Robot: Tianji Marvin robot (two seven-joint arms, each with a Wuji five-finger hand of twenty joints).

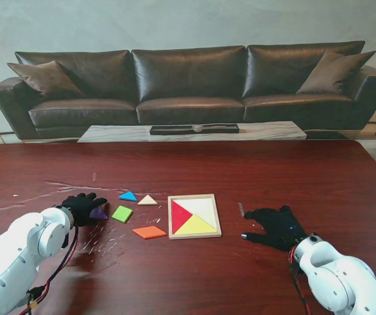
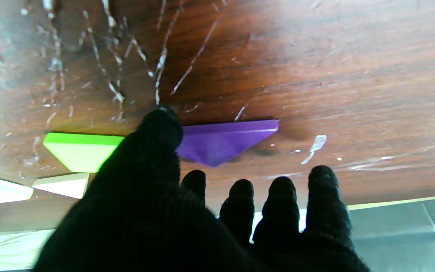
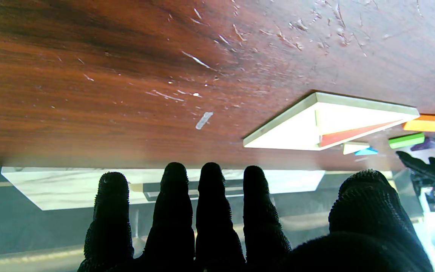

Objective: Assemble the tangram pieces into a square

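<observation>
Left robot hand spread, thumb touching purple triangle on table, not gripping. Best pinched by 2 edges, then lifted toward tray. Right robot hand unclenched, idle.

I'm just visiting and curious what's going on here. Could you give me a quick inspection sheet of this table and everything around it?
Surface: dark wooden table, scratched and scuffed.
Job's things: wooden tray holding red and yellow pieces; purple triangle, green square, orange piece, blue triangle and cream triangle lie loose to its left.
Clutter: small grey strips on the table.
Hands: left hand is at the purple triangle, thumb touching it, not gripping; right hand hovers, open, right of the tray.
Cables: red wires along the left arm.
Surroundings: leather sofa, low marble table.
</observation>
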